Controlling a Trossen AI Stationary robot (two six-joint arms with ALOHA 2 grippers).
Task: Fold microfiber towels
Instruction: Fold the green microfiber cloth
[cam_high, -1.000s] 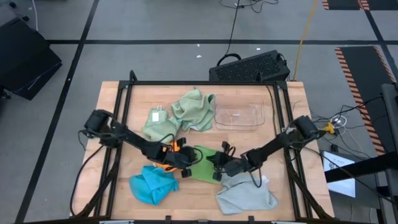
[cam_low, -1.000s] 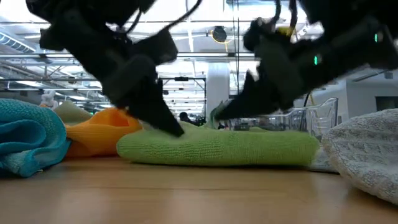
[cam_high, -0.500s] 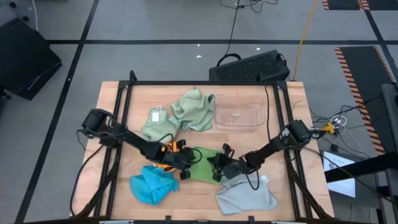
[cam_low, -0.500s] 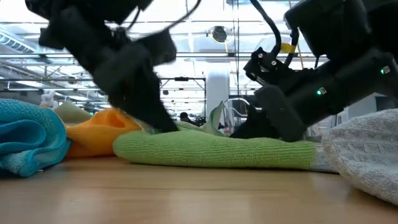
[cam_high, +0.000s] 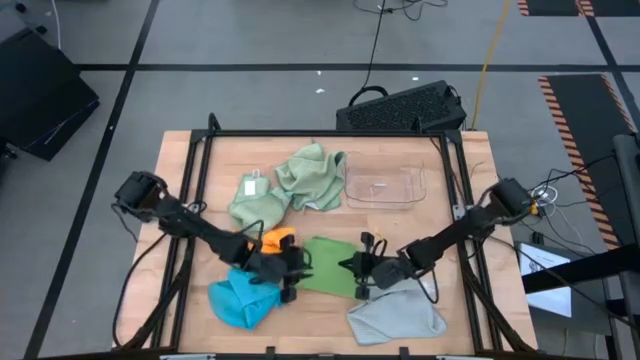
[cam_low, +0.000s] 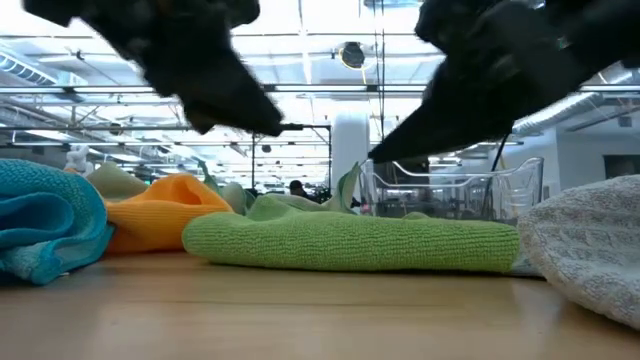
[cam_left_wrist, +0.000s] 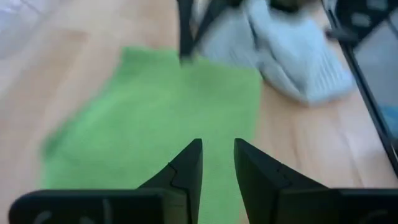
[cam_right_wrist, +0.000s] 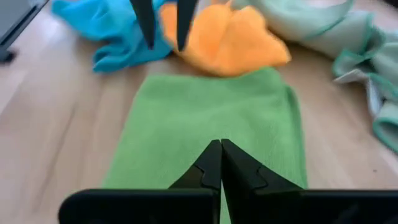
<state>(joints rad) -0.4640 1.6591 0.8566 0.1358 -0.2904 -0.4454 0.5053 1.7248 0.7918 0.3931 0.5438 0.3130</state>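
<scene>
Two grippers hang just above the bright green towel (cam_high: 328, 270), folded flat at the table's (cam_high: 400, 225) near middle: the left gripper (cam_high: 291, 276) over its left edge, slightly parted and empty, the right gripper (cam_high: 359, 276) over its right edge, clenched empty.
</scene>
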